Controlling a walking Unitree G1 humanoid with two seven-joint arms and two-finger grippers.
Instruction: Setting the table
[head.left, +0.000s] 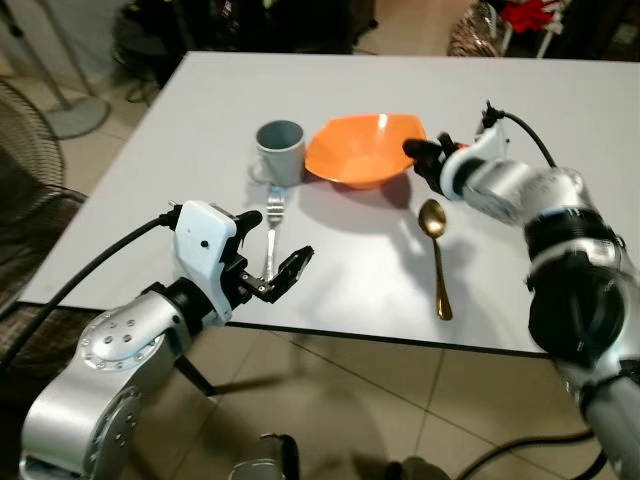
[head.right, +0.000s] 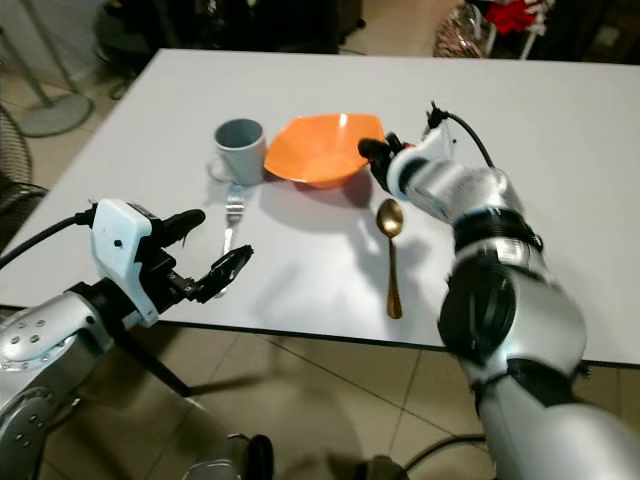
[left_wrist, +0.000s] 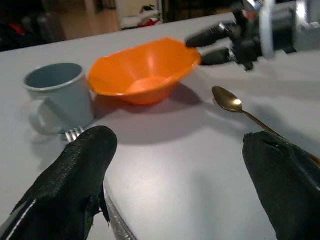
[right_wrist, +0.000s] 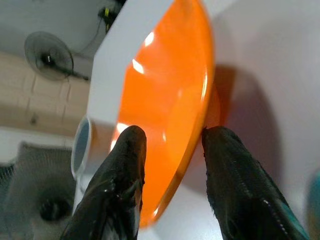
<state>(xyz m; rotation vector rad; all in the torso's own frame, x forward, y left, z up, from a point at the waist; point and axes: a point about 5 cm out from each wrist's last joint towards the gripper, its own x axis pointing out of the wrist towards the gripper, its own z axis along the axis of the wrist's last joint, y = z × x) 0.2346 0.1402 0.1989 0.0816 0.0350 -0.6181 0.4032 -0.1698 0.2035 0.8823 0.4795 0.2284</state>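
An orange bowl (head.left: 360, 150) sits mid-table with a grey mug (head.left: 281, 150) to its left. A silver fork (head.left: 272, 212) lies in front of the mug, and a gold spoon (head.left: 435, 255) lies right of the bowl. My right gripper (head.left: 420, 160) is at the bowl's right rim, open, one finger inside the rim and one outside (right_wrist: 175, 137). My left gripper (head.left: 272, 248) hovers open over the fork's handle near the table's front edge. In the left wrist view the fork (left_wrist: 75, 134) shows beside one finger.
The white table (head.left: 330, 290) ends just below my left gripper, with tiled floor beneath it. A standing fan (head.left: 25, 140) is off to the left. Dark furniture and red cloth stand beyond the far edge.
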